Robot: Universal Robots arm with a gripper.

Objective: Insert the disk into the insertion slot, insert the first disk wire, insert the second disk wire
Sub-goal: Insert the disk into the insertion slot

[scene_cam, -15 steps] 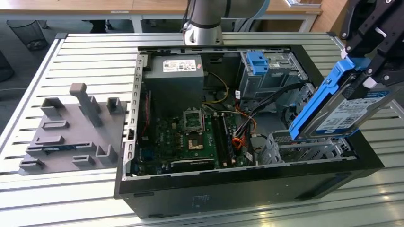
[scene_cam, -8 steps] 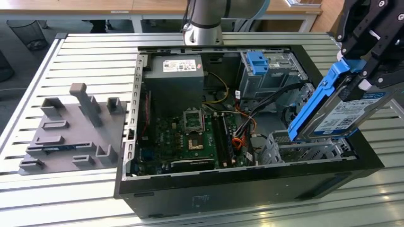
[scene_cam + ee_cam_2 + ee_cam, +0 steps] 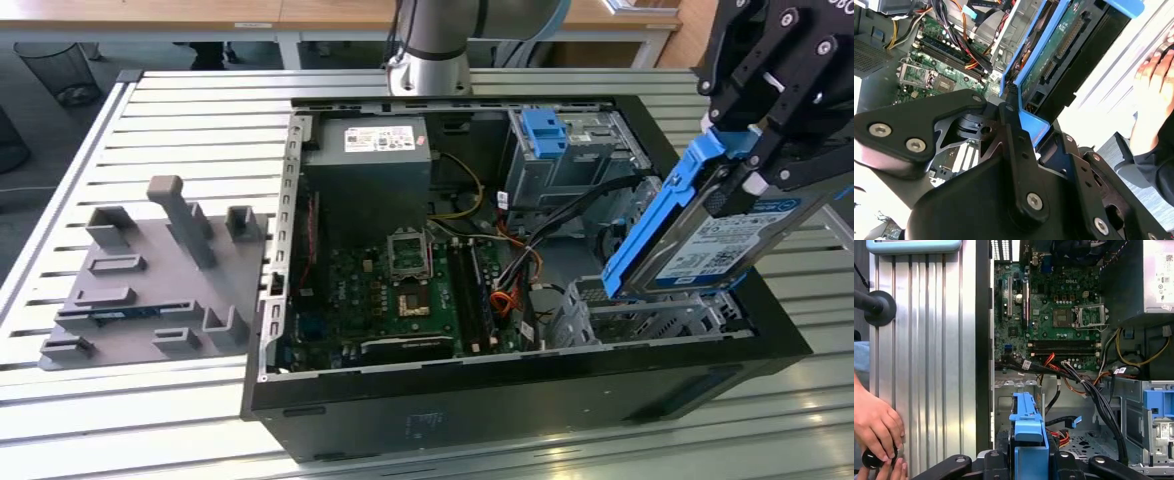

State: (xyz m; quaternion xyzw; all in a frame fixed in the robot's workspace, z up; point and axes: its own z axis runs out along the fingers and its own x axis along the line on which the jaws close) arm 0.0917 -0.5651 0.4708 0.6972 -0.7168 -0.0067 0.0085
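Slatted metal table (image 3: 174, 110) carries an open black computer case (image 3: 534, 400). Over the case's corner at the exterior view's right, the gripper (image 3: 761, 165) grasps the disk (image 3: 707, 240), which is steeply tilted. Its lower end sits just above the insertion slot (image 3: 641, 315). A person's hand (image 3: 874, 425) lies on the table.

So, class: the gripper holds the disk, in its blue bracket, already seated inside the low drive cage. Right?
No. In the exterior view the gripper holds the disk tilted over the insertion slot, not seated in it. The bracket is blue, as stated.
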